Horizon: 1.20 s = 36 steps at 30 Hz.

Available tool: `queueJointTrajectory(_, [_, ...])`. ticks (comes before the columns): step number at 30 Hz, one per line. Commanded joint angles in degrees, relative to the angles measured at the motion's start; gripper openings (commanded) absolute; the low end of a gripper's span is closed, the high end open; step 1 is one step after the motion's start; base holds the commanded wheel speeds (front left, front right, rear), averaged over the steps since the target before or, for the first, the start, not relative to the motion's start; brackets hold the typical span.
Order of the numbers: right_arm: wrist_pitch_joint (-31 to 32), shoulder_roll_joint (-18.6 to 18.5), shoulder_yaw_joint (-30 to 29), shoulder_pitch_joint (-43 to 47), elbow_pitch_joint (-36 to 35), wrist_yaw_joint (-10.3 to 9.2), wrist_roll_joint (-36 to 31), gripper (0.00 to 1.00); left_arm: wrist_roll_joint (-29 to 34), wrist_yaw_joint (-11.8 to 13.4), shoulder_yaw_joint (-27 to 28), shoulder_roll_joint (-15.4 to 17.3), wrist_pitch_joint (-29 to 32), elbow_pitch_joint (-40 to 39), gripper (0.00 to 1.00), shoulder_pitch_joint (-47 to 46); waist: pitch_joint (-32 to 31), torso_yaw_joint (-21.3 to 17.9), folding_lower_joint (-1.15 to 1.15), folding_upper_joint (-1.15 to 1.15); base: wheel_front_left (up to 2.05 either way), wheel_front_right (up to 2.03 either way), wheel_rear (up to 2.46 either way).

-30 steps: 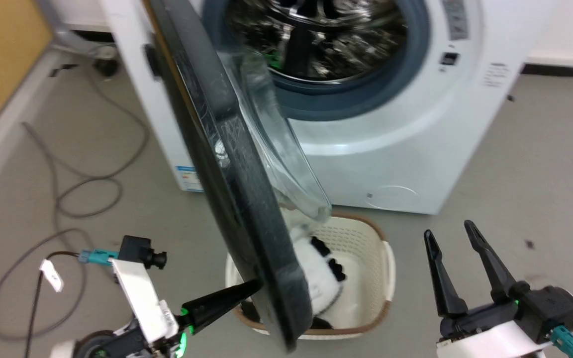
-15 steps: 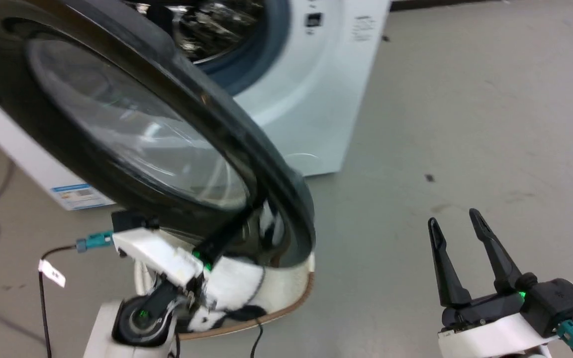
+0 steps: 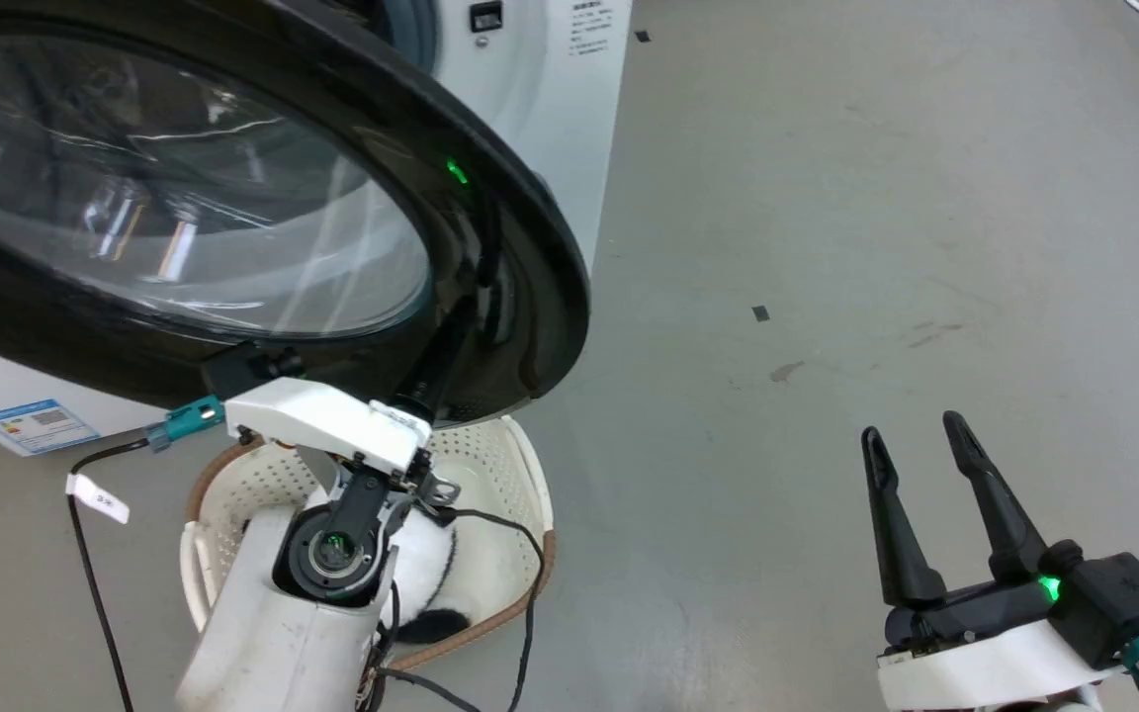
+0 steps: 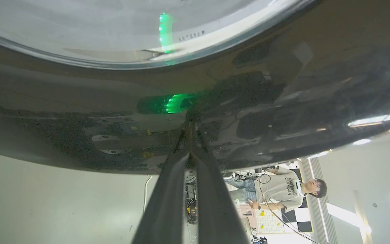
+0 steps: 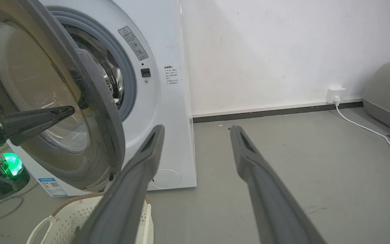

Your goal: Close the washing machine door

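The washing machine [image 3: 569, 119] carries a blue sticker [image 3: 36, 423] low on its front, at the left edge of the head view; a grey warning label [image 5: 133, 43] and a small block of print [image 5: 170, 74] sit beside the drum opening, all too small to read; the washing machine door [image 3: 490, 257] takes the upper left of the head view, cut off by the frame, and stands ajar with a gap to the front panel; the left gripper [image 3: 441, 346] has its fingers pressed together, the tips resting on the black rim [image 4: 283, 101], with nothing between them; the right gripper [image 3: 914, 427] is at the lower right, fingers spread apart and empty; below the door a cream perforated basket [image 3: 520, 465] is half hidden by the left arm; a black-and-white soft thing [image 3: 421, 593] lies inside, hard to make out; the floor [image 3: 827, 198] is plain grey; behind are a white wall [image 5: 266, 51] and a white plug [image 5: 335, 93] with its cable; a person [image 4: 283, 189] shows under the door edge, shirt lettering unclear.
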Motion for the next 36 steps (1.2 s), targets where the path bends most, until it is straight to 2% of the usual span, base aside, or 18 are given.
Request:
queueJointTrajectory(1, [-0.2, 0.3, -0.2, -0.2, -0.3, 0.05, 0.6, 1.0, -0.3, -0.3, -0.4, 0.3, 0.0, -0.2, 0.0, 0.1, -0.4, 0.6, 0.0, 0.0, 0.0, 0.0, 0.0])
queueJointTrajectory(5, [-0.3, 0.3, -0.6, 0.1, -0.2, 0.05, 0.6, 1.0, 0.3, -0.3, -4.0, 2.1, 1.0, -3.0, 0.0, 3.2, -1.7, 2.7, 0.0, 0.0, 0.0, 0.0, 0.0])
queueJointTrajectory(7, [-0.3, 0.3, -0.6, 0.3, -0.2, 0.05, 0.5, 1.0, -0.7, -0.3, -7.0, 3.5, 3.9, -6.1, 0.0, 6.2, -2.6, 3.8, 0.0, 0.0, 0.0, 0.0, 0.0])
queueJointTrajectory(11, [-0.3, 0.3, -1.2, 0.8, -0.1, 0.05, 0.2, 1.0, 2.1, -0.3, -11.6, 9.5, 4.3, -11.7, 0.0, 12.0, -4.6, 6.7, 0.0, 0.0, 0.0, 0.0, 0.0])
queueJointTrajectory(15, [-0.3, 0.3, -2.0, 1.8, 0.0, 0.05, -0.2, 1.0, 10.4, -0.3, -17.1, 16.7, -1.6, -15.4, 0.0, 15.2, -6.6, 9.9, 0.0, 0.0, 0.0, 0.0, 0.0])
queueJointTrajectory(18, [-0.3, 0.3, -2.1, 2.6, 0.3, 0.05, -0.7, 1.0, 18.4, -0.3, -19.9, 21.3, -10.1, -14.6, 0.0, 16.3, -8.2, 12.2, 0.0, 0.0, 0.0, 0.0, 0.0])
queueJointTrajectory(20, [-0.3, 0.3, -2.0, 3.1, 0.3, 0.05, -1.0, 1.0, 23.4, -0.3, -20.4, 22.7, -16.7, -12.6, 0.0, 16.8, -9.2, 13.6, 0.0, 0.0, 0.0, 0.0, 0.0])
queueJointTrajectory(22, [-0.3, 0.3, -1.9, 3.5, 0.3, 0.05, -1.3, 1.0, 27.0, -0.2, -19.3, 22.6, -22.3, -10.7, 0.0, 17.3, -10.1, 14.8, 0.0, 0.0, 0.0, 0.0, 0.0])
queueJointTrajectory(25, [-0.3, 0.2, -1.9, 4.2, 0.1, 0.05, -1.4, 1.0, 32.8, 1.5, -14.6, 21.1, -24.4, -11.2, 0.0, 18.7, -11.4, 16.3, 0.0, 0.0, 0.0, 0.0, 0.0])
queueJointTrajectory(28, [-0.3, 0.1, -1.9, 4.8, -0.2, 0.05, -1.5, 1.0, 42.1, 2.9, -5.7, 17.4, -24.5, -17.4, 0.0, 22.0, -12.1, 17.7, 0.0, 0.0, 0.0, 0.0, 0.0])
queueJointTrajectory(31, [-0.3, -0.2, -1.6, 5.4, -0.4, 0.05, -1.4, 1.0, 52.0, 2.5, 0.5, 13.3, -24.5, -24.1, 0.0, 26.6, -12.7, 18.7, 0.0, 0.0, 0.0, 0.0, 0.0])
queueJointTrajectory(32, [-0.3, -0.4, -1.3, 5.5, -0.5, 0.05, -1.3, 1.0, 54.8, 2.2, 1.7, 12.1, -24.5, -25.6, 0.12, 28.1, -12.7, 18.9, 0.0, 0.0, 0.0, 0.0, 0.0])
queueJointTrajectory(33, [-0.3, -0.5, -1.0, 5.6, -0.7, 0.05, -1.2, 1.0, 57.2, 2.0, 2.7, 10.8, -24.5, -26.8, 0.49, 29.4, -12.8, 19.3, 0.0, 0.0, 0.0, 0.0, 0.0])
queueJointTrajectory(34, [-0.3, -0.7, -0.6, 5.7, -0.8, 0.05, -1.0, 1.0, 59.1, 1.8, 3.6, 9.5, -24.5, -27.6, 1.0, 30.6, -12.9, 19.6, 0.0, 0.0, 0.0, 0.0, 0.0])
queueJointTrajectory(36, [-0.3, -1.2, 0.2, 5.9, -1.0, 0.05, -0.9, 1.0, 63.2, 1.3, 4.3, 8.2, -24.5, -28.0, 1.0, 32.6, -13.1, 20.0, 0.0, 0.0, 0.0, 0.0, 0.0])
